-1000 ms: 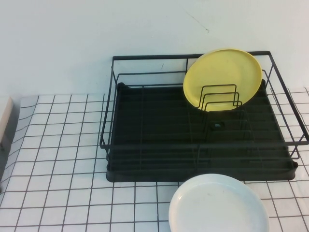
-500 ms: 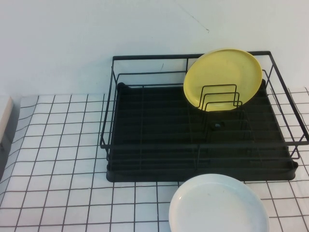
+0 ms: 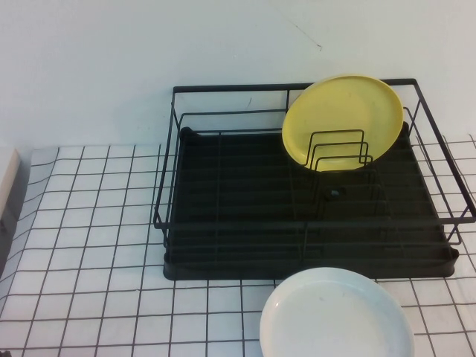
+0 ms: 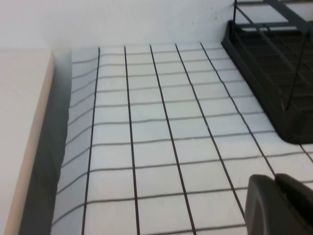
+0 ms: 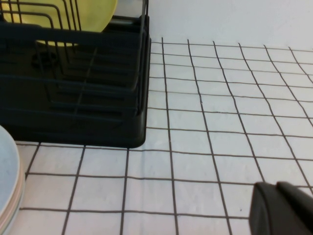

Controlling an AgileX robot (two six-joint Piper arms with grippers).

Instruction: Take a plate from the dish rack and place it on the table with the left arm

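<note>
The white plate point(image 3: 336, 314) lies on top of a stack of plates on the gridded table point(image 3: 89, 223), just in front of the black wire dish rack point(image 3: 223, 256). Its edge also shows in the right wrist view point(image 5: 7, 182). A yellow plate point(image 3: 342, 119) stands upright in the rack's dividers at the back right. Neither arm shows in the high view. My left gripper point(image 4: 275, 180) is shut and empty over bare table to the left of the rack point(image 4: 274, 73). My right gripper point(image 5: 276, 187) is shut and empty over the table to the right of the rack point(image 5: 73, 112).
A pale beige block point(image 4: 19, 137) borders the table's left side and also shows in the high view point(image 3: 7, 186). A white wall stands behind the rack. The yellow plate point(image 5: 93, 12) shows through the rack wires in the right wrist view.
</note>
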